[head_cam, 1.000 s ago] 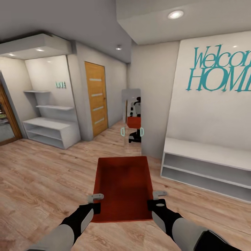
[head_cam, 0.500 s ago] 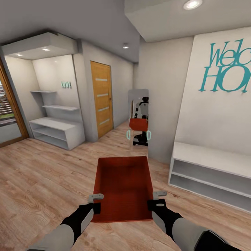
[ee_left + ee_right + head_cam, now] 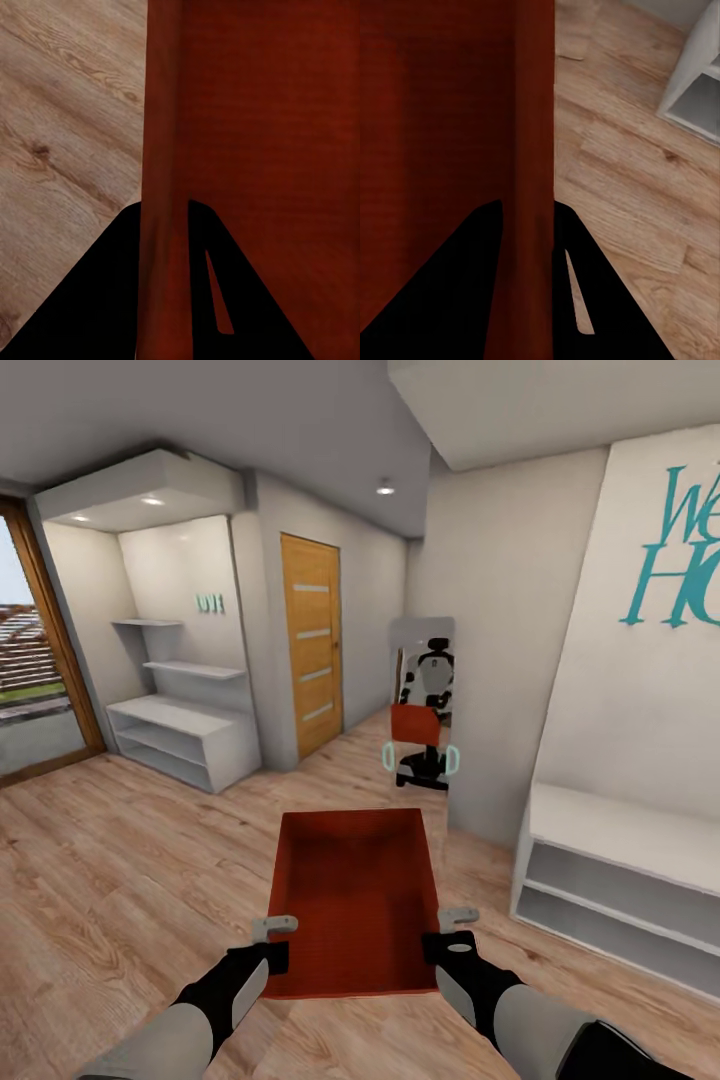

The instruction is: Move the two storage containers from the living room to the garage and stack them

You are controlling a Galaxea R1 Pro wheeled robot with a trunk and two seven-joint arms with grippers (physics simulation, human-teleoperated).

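Observation:
I hold one orange-red storage container (image 3: 355, 900) level in front of me, over light wood plank flooring. My left gripper (image 3: 272, 935) is shut on its left wall near the close corner, and my right gripper (image 3: 455, 925) is shut on its right wall. In the left wrist view the container wall (image 3: 165, 135) runs between the dark fingers of the left gripper (image 3: 165, 217). The right wrist view shows the same, with the wall (image 3: 536, 112) pinched in the right gripper (image 3: 525, 217). The bin is empty inside. The garage is out of view.
A wooden door with pale stripes (image 3: 312, 645) stands ahead left, past a white shelf unit (image 3: 180, 740). A tall mirror (image 3: 425, 705) straight ahead reflects me and the bin. A low white bench shelf (image 3: 620, 870) lines the right wall. A wood-framed glass door (image 3: 40, 660) is at far left.
The whole view has shifted: door, mirror and shelves slid right in the picture and the glass door came further into view. The container and both grippers hold the same pose.

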